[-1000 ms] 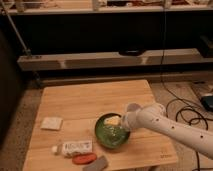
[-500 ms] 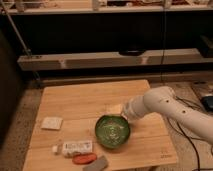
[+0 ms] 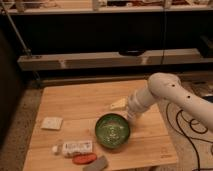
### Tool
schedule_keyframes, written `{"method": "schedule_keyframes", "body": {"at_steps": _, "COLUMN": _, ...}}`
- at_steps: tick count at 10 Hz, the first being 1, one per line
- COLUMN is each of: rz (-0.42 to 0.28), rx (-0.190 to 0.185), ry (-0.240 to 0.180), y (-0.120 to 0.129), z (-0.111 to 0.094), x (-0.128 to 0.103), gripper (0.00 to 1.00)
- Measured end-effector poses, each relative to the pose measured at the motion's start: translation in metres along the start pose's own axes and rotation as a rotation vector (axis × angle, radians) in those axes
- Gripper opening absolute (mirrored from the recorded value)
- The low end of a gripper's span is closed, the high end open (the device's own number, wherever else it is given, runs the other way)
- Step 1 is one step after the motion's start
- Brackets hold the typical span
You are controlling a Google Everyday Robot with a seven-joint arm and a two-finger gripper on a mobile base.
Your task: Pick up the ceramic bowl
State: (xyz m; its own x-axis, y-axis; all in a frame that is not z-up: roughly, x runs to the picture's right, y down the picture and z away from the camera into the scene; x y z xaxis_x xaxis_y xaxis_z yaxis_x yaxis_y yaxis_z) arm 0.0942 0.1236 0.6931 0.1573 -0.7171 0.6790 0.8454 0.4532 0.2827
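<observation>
The green ceramic bowl (image 3: 112,131) sits upright on the wooden table (image 3: 80,102), near the front middle, with its lighter speckled inside showing. My white arm comes in from the right, bends at the elbow and slopes down to the left. The gripper (image 3: 131,115) is at its end, just above and beyond the bowl's far right rim. The bowl rests on the table and nothing holds it.
A pale wedge-shaped piece (image 3: 118,104) of my gripper shows in the air behind the bowl. A white square pad (image 3: 51,123), a white labelled bottle (image 3: 77,147), an orange-red oval piece (image 3: 84,159) and a grey block (image 3: 97,164) lie at the front left. A low shelf (image 3: 110,60) runs behind. Cables (image 3: 192,122) trail right.
The arm has drawn back from over the bowl, up and to the right. The gripper now sits at the bowl's far right rim. The bowl has not moved.
</observation>
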Motion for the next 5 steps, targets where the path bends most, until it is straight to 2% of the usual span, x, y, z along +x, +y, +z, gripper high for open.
{"method": "schedule_keyframes", "body": {"at_steps": 2, "rz": 0.038, "rx": -0.005, "ry": -0.055, "y": 0.023, "z": 0.025, "x": -0.004, "gripper": 0.8}}
{"method": "schedule_keyframes", "body": {"at_steps": 3, "rz": 0.026, "rx": -0.005, "ry": -0.043, "y": 0.029, "z": 0.041, "x": -0.003, "gripper": 0.8}}
{"method": "schedule_keyframes", "body": {"at_steps": 5, "rz": 0.023, "rx": -0.011, "ry": -0.006, "y": 0.04, "z": 0.055, "x": -0.005, "gripper": 0.8}}
